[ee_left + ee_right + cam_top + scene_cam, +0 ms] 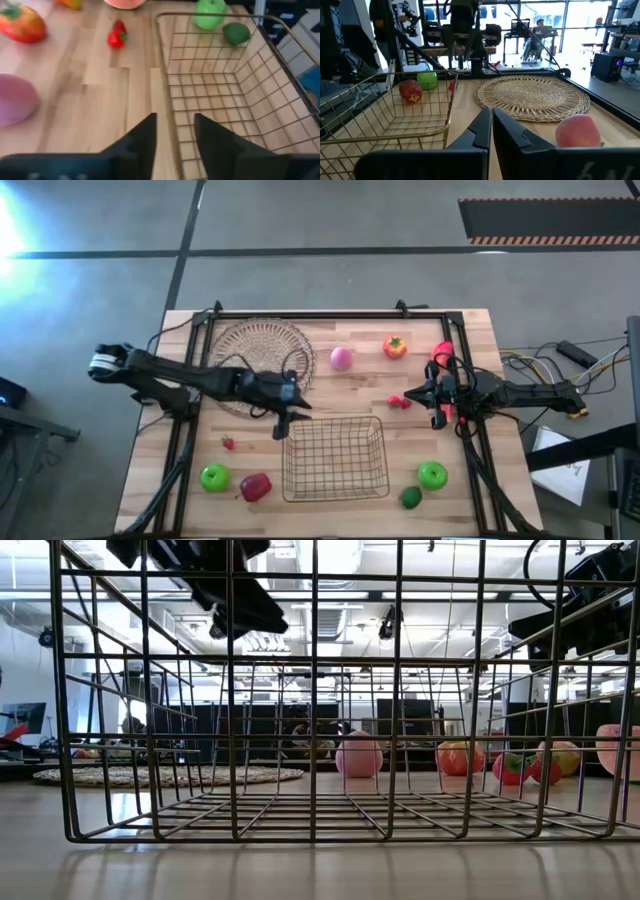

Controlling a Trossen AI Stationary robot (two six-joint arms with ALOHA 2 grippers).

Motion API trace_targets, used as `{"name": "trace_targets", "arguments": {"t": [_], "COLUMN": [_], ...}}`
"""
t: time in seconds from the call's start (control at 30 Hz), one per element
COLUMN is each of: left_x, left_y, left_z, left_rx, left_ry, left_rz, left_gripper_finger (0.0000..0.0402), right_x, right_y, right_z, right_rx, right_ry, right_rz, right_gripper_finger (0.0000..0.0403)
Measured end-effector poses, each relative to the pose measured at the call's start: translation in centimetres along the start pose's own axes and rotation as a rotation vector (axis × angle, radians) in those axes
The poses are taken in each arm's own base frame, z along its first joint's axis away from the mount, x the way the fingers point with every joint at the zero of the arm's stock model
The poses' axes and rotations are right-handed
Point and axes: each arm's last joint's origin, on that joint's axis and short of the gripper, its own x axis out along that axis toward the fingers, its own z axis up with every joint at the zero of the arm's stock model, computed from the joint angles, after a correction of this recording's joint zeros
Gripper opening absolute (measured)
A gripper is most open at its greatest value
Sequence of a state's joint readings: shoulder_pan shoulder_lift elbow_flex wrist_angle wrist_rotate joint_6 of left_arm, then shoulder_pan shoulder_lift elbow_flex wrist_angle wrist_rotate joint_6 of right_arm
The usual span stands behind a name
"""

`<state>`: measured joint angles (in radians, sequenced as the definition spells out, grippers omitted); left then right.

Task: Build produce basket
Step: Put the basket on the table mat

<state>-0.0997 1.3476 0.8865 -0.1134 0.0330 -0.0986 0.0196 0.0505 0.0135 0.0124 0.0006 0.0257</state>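
While basket (pixel 335 458) sits empty, produce (pixel 341 358) outside

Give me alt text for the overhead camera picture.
An empty wire basket sits on a wooden table between two robot arms, the left gripper open just beside its corner. Toy fruit lies scattered around it, and a round woven mat lies behind.

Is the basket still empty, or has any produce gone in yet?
Empty. The basket shows only bare wire floor in the high view; the green apple and red apple lie outside it on the table.
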Motion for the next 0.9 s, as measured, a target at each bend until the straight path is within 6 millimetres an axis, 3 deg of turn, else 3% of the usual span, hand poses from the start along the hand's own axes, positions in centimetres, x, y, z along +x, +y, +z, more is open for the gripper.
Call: {"name": "trace_targets", "arguments": {"t": [0.17,0.33,0.57,0.9], "left_x": [2.5,4.5,6.2,5.3], "left_y": [-0.8,-1.0,-0.8,-0.9], "left_z": [-0.1,-0.6,-1.7,-1.0], "left_rx": [-0.001,-0.126,-0.213,-0.216], "left_ry": [0.070,0.158,0.220,0.224], "left_rz": [-0.014,0.028,0.057,0.059], "left_gripper_finger": [0.0186,0.0185,0.0134,0.0013], "right_x": [0.0,0.0,0.0,0.0], "right_y": [0.0,0.0,0.0,0.0], "right_z": [0.0,0.0,0.0,0.0], "right_rx": [0.000,0.000,0.000,0.000], "right_ry": [0.000,0.001,0.001,0.001], "right_rz": [-0.001,-0.001,-0.001,-0.001], "right_gripper_finger": [0.0009,0.0009,0.0009,0.0009]}}
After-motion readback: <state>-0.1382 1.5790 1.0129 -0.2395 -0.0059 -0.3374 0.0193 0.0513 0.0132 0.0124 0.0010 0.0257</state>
